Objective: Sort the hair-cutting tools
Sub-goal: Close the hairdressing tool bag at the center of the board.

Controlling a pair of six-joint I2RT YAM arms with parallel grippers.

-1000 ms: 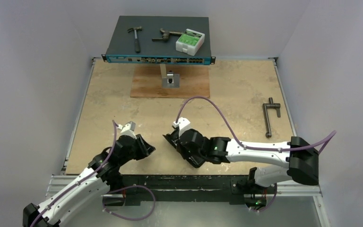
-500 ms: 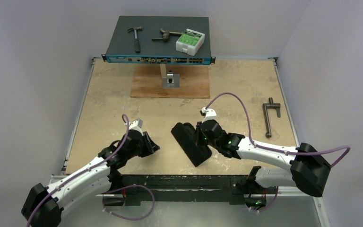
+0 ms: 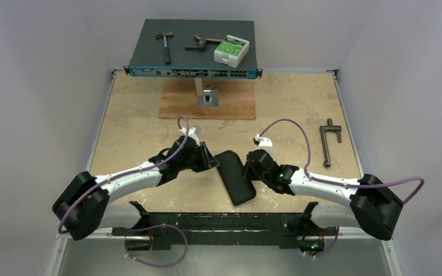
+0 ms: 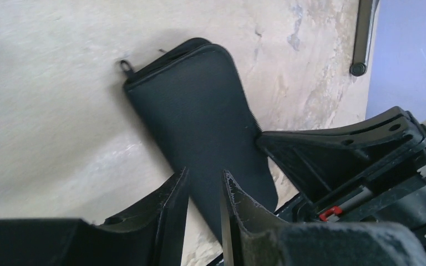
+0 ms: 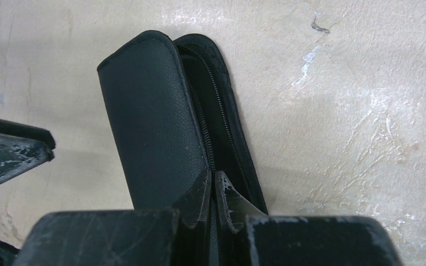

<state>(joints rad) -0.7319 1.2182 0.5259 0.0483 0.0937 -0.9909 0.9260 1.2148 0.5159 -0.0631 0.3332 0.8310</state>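
A black zip case (image 3: 236,177) lies on the table between both grippers. It also shows in the left wrist view (image 4: 199,116) and in the right wrist view (image 5: 155,122), with its zip partly open along one long side. My right gripper (image 3: 248,167) is shut on the edge of the case's upper flap (image 5: 213,176). My left gripper (image 3: 210,156) is at the case's far left end, with its jaws a little apart just above the case (image 4: 205,176) and nothing between them. No scissors, clip or comb shows in any view.
A dark network switch (image 3: 193,72) at the back carries a hammer (image 3: 164,46), a rusty tool (image 3: 202,42) and a green-white box (image 3: 231,50). A wooden board (image 3: 230,106) holds a small metal block (image 3: 208,96). A grey T-shaped bar (image 3: 328,141) lies at the right.
My left arm has swung right and forward up to the case. My right gripper has moved to the right and lower while holding the case's edge.
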